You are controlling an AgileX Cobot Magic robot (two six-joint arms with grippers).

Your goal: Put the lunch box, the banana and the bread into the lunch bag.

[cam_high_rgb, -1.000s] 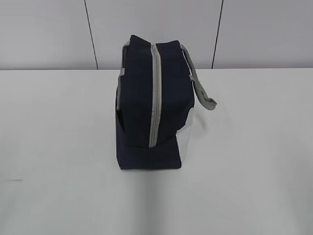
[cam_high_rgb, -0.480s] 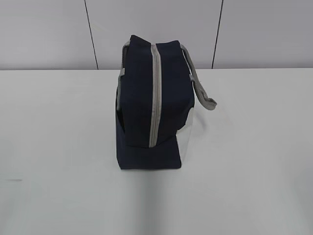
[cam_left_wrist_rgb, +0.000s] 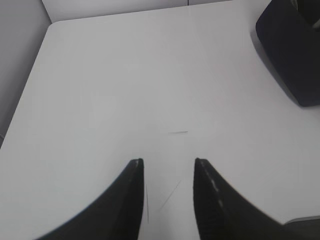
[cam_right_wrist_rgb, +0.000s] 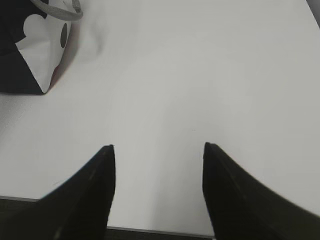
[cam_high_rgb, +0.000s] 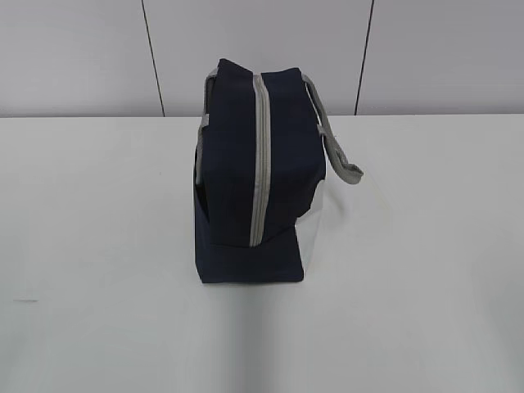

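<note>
The navy lunch bag stands in the middle of the white table with its grey zipper closed along the top and a grey handle hanging to the right. Its corner shows in the left wrist view and its white side panel in the right wrist view. The lunch box, the banana and the bread are out of view. My left gripper is open and empty over bare table left of the bag. My right gripper is open and empty near the table's front edge, right of the bag. Neither gripper shows in the exterior view.
The white table spreads on both sides of the bag. A pale panelled wall stands behind it. The table's front edge lies just under my right gripper.
</note>
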